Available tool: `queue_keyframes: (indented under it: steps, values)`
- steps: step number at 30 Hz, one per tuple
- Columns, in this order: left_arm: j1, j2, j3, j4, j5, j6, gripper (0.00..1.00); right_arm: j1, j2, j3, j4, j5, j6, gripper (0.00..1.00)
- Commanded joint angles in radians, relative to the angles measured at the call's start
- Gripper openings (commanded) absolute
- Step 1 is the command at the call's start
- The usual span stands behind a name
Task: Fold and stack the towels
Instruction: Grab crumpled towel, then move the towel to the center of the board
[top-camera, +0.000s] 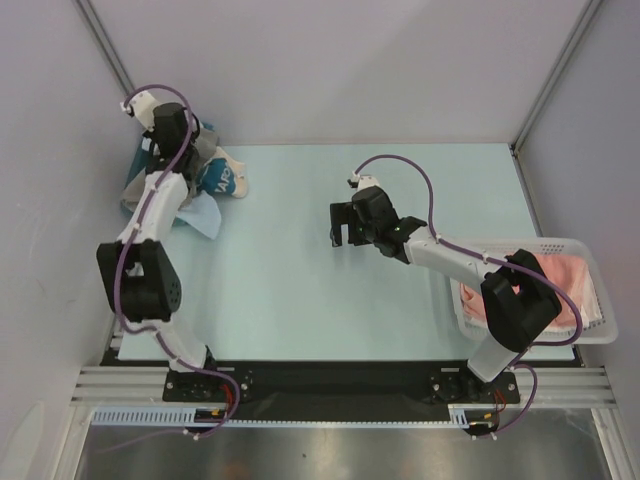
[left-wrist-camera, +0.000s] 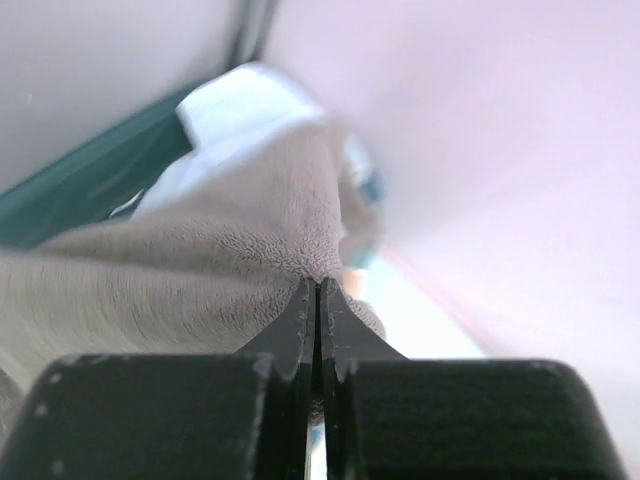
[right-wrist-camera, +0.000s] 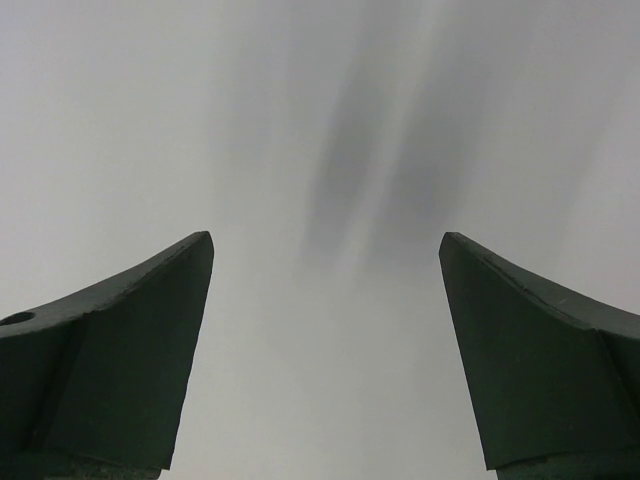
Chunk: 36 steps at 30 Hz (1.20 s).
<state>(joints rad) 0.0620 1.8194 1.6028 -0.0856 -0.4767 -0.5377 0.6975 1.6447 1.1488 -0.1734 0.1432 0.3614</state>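
Note:
A heap of towels lies in the far left corner of the table. In it a light blue towel (top-camera: 206, 216) spreads toward the middle, and a grey towel (top-camera: 131, 196) shows beside the arm. My left gripper (top-camera: 196, 152) is raised over this heap. In the left wrist view the left gripper (left-wrist-camera: 319, 285) is shut on a fold of the grey towel (left-wrist-camera: 200, 270), with a pale towel (left-wrist-camera: 240, 110) behind it. A salmon-pink towel (top-camera: 566, 280) lies in the basket. My right gripper (top-camera: 345, 236) hovers open over the table's middle; the right gripper (right-wrist-camera: 325, 240) holds nothing.
A small teal bundle with white print (top-camera: 222, 178) sits on the heap. A white mesh basket (top-camera: 520, 243) stands at the right edge under the right arm. Walls close in on the left, back and right. Dark teal cloth (left-wrist-camera: 90, 190) shows beside the grey towel.

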Motion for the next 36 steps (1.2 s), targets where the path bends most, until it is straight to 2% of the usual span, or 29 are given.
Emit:
queue_keyframes:
  steps: [1, 6, 8, 9, 11, 13, 15, 16, 20, 23, 24, 26, 29, 30, 32, 33, 34, 36]
  values:
    - [-0.126, -0.199, -0.085, 0.171, -0.055, 0.051, 0.00, 0.007, -0.023, 0.002, 0.051, 0.033, -0.007, 1.00]
    - [-0.295, -0.405, -0.285, 0.247, -0.108, 0.082, 0.00, 0.010, -0.085, -0.035, 0.066, 0.128, 0.004, 1.00]
    - [-0.401, -0.489, -0.340, 0.234, -0.128, 0.099, 0.00, 0.010, -0.126, -0.057, 0.074, 0.179, 0.011, 1.00]
    - [-0.488, -0.518, -0.359, 0.259, -0.131, 0.143, 0.00, 0.010, -0.143, -0.075, 0.083, 0.197, 0.016, 1.00]
    - [-0.572, -0.575, -0.383, 0.227, -0.186, 0.145, 0.00, 0.010, -0.184, -0.096, 0.094, 0.251, 0.024, 1.00]
    - [-0.693, -0.606, -0.415, 0.219, -0.213, 0.134, 0.00, 0.010, -0.206, -0.112, 0.091, 0.300, 0.030, 1.00]
    - [-0.769, -0.634, -0.451, 0.219, -0.223, 0.128, 0.00, 0.008, -0.238, -0.118, 0.080, 0.329, 0.040, 1.00]
    - [-0.851, -0.631, -0.452, 0.219, -0.238, 0.148, 0.00, 0.008, -0.252, -0.127, 0.087, 0.337, 0.037, 1.00]
    - [-0.962, -0.606, -0.428, 0.158, -0.246, 0.110, 0.00, 0.005, -0.299, -0.176, 0.133, 0.332, 0.031, 1.00]
    - [-0.953, -0.591, -0.443, 0.129, -0.243, 0.048, 0.00, 0.000, -0.281, -0.172, 0.124, 0.332, 0.027, 1.00]
    - [-0.914, -0.580, -0.437, 0.097, -0.222, 0.019, 0.00, -0.003, -0.263, -0.164, 0.112, 0.334, 0.028, 1.00]
    - [-0.848, -0.519, -0.417, 0.043, -0.131, -0.030, 0.00, -0.010, -0.243, -0.162, 0.109, 0.331, 0.033, 1.00]
    - [-0.746, -0.390, -0.409, 0.061, 0.004, -0.056, 0.01, -0.029, -0.200, -0.161, 0.110, 0.317, 0.042, 1.00]
    - [-0.726, -0.341, -0.393, 0.061, 0.030, -0.048, 0.07, -0.033, -0.183, -0.156, 0.107, 0.314, 0.042, 1.00]
    - [-0.641, -0.196, -0.309, 0.035, 0.162, -0.051, 0.13, -0.049, -0.137, -0.138, 0.088, 0.308, 0.054, 1.00]
    - [-0.584, -0.157, -0.285, 0.035, 0.209, -0.062, 0.20, -0.056, -0.123, -0.133, 0.080, 0.308, 0.057, 1.00]
    - [-0.558, -0.128, -0.267, 0.046, 0.289, -0.065, 0.23, -0.062, -0.100, -0.132, 0.078, 0.294, 0.059, 1.00]
    - [-0.525, -0.095, -0.228, 0.040, 0.297, -0.059, 0.35, -0.091, -0.080, -0.135, 0.089, 0.276, 0.065, 0.98]
